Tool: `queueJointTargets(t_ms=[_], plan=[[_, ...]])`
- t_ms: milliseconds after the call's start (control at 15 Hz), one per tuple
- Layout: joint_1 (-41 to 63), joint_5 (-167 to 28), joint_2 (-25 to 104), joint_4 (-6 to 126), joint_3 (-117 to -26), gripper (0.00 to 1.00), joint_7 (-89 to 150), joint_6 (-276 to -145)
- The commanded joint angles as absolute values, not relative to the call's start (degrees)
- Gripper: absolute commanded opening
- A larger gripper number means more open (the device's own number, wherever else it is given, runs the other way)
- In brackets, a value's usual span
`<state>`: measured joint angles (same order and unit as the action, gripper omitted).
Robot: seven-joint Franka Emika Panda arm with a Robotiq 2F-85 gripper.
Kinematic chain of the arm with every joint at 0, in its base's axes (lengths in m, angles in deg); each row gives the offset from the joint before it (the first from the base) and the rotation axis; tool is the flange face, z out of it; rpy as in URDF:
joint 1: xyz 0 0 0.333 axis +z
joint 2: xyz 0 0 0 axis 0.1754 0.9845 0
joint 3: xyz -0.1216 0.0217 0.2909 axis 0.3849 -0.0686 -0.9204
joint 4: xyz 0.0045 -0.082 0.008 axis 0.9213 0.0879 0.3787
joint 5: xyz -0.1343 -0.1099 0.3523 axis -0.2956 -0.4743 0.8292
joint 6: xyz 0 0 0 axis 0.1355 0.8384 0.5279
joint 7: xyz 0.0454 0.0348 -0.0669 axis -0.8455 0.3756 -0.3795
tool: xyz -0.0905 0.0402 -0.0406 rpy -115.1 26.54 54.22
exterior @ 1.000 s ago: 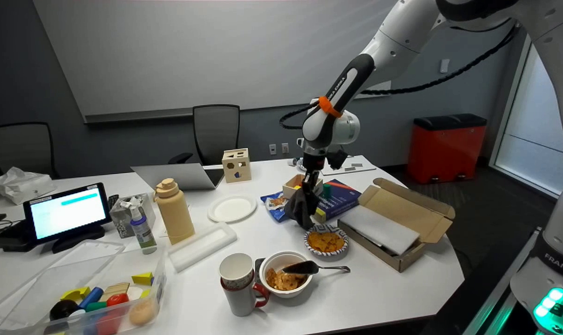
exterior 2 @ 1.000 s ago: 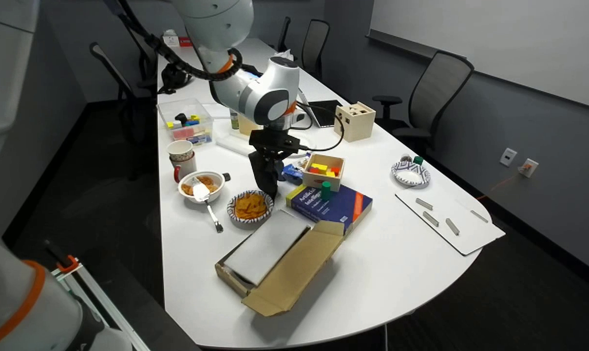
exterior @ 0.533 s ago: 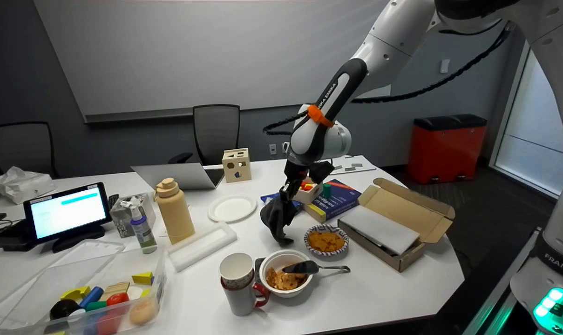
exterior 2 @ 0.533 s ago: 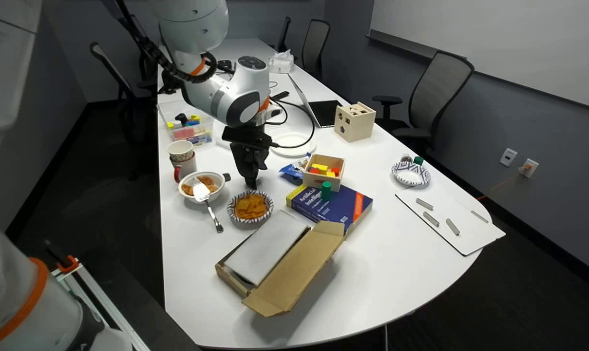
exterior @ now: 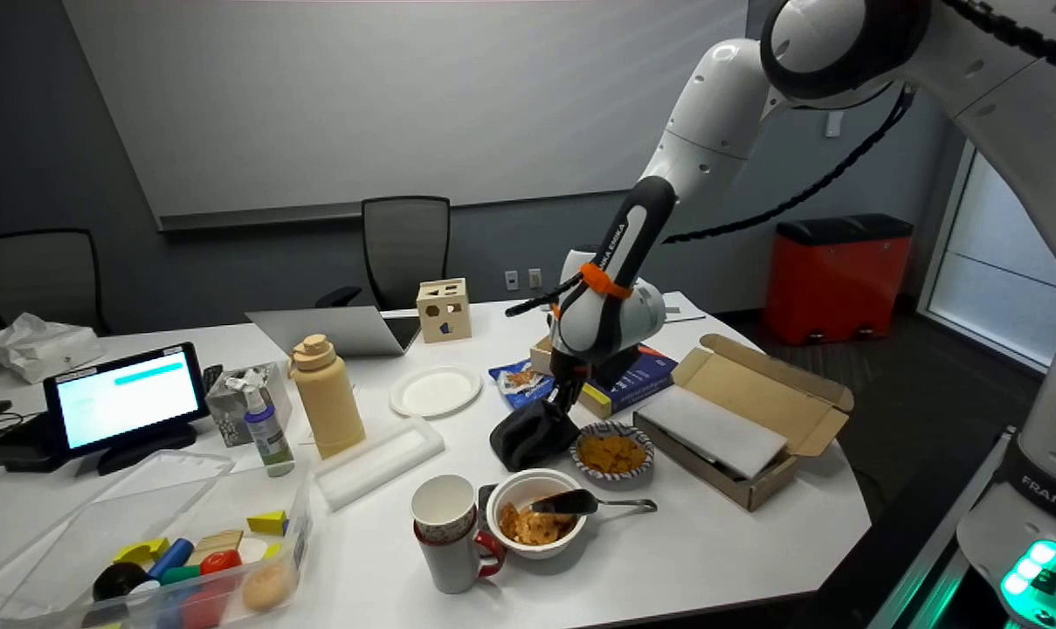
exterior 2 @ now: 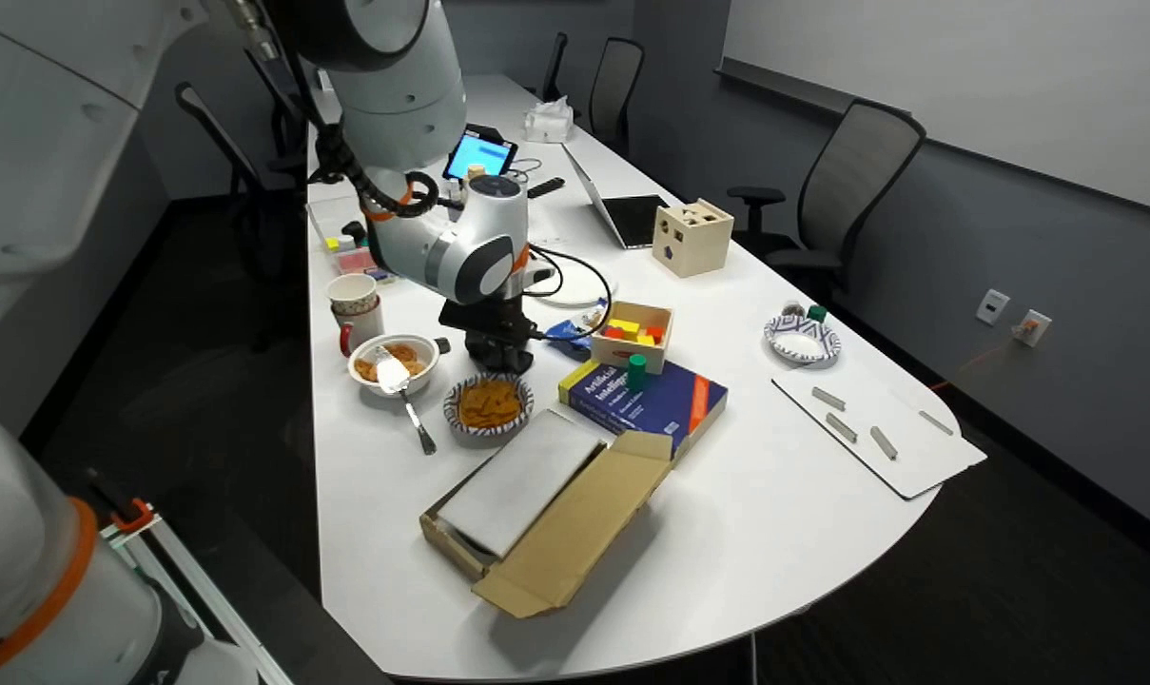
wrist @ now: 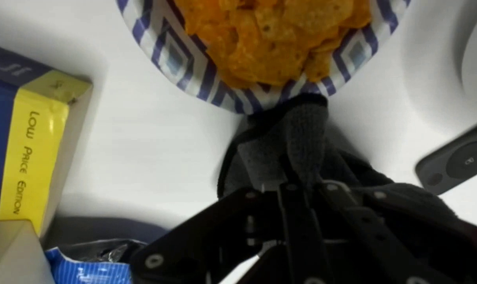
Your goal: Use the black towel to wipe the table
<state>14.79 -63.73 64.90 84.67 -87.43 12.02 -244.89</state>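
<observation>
We note matt, textured cloth towel [wrist: 305, 136], smooth table [exterior 2: 774, 533], clear glossy plastic bin [exterior: 300, 511], matt wooden cube [exterior 2: 692, 240], matt cardboard box [exterior 2: 570, 528], glossy book [wrist: 29, 142], shiny metal spatula [exterior 2: 394, 374].

The white table [exterior: 711, 559] carries the black towel [exterior: 532, 437], a book [exterior 2: 668, 404], plate [exterior: 436, 391] and carton [exterior: 765, 400].

The place seems to be an office meeting room, because it has a long white table [exterior 2: 774, 533], mesh-back chairs [exterior: 405, 253], a wide whiteboard [exterior: 440, 96] and a laptop [exterior: 335, 330].
</observation>
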Motion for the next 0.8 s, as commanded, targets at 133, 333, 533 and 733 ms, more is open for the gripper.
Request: queueJointTargets(t_ms=[133,333,533,733], plan=[[17.99,-66.98,69.29,80.61,-87.04,0.01,15.93,-243.98],[18.22,-66.83,70.5,80.06,-89.48,0.01,15.71,-246.77],[18.63,-67.15,71.78,78.52,-90.88,0.01,15.34,-249.6],[18.53,-67.43,73.44,76.2,-91.06,0.01,15.39,-252.5]])
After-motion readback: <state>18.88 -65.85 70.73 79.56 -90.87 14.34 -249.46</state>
